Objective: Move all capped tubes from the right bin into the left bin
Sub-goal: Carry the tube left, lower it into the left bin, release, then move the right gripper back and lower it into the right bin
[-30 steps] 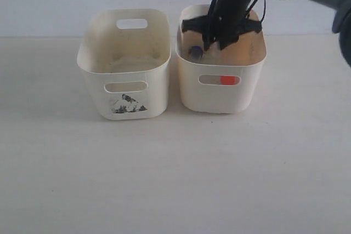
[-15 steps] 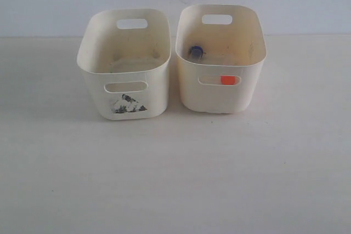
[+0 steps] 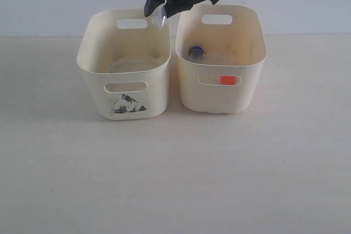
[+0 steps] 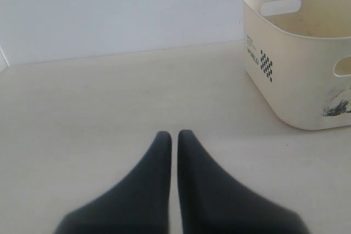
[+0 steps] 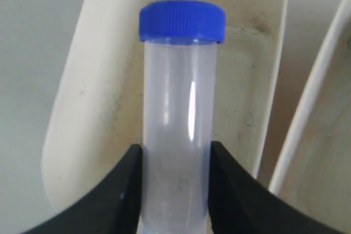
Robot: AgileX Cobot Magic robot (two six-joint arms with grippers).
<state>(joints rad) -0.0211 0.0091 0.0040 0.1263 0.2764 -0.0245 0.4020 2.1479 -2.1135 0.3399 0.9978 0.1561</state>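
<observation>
Carrying one blue-capped tube (image 3: 159, 18) in the right gripper (image 3: 158, 10), jaws part-way closed and pinching the lower barrel from both sides, cap end sticking out free. Hovering above the back rim of the left bin (image 3: 88, 61), toward the corner next to the right bin (image 3: 219, 97), not yet down inside.

Judging this as the drop-off. Doing it well probably means:
- travelling a little further in over the left bin's open middle, away from its rim and from the gap on the right-bin side;
- lowering toward the left bin's floor before letting go, so nothing is bouncing out;
- opening the jaws fully, then lifting straight up clear of the left bin's walls.

Showing, in the right wrist view, a translucent whitish barrel (image 5: 180, 108), smooth and round, under a ribbed, bright blue screw cap; likely slippery, so worth gripping squarely.

Waiting just beside the left bin, in the right bin: a second blue-capped tube (image 3: 195, 52) and an orange-red cap (image 3: 228, 80) peeking through the front handle slot.

Idling apart from the left bin, on its outer side over the table (image 4: 109, 97), the left gripper (image 4: 174, 138), jaws nearly touching, holding nothing.
</observation>
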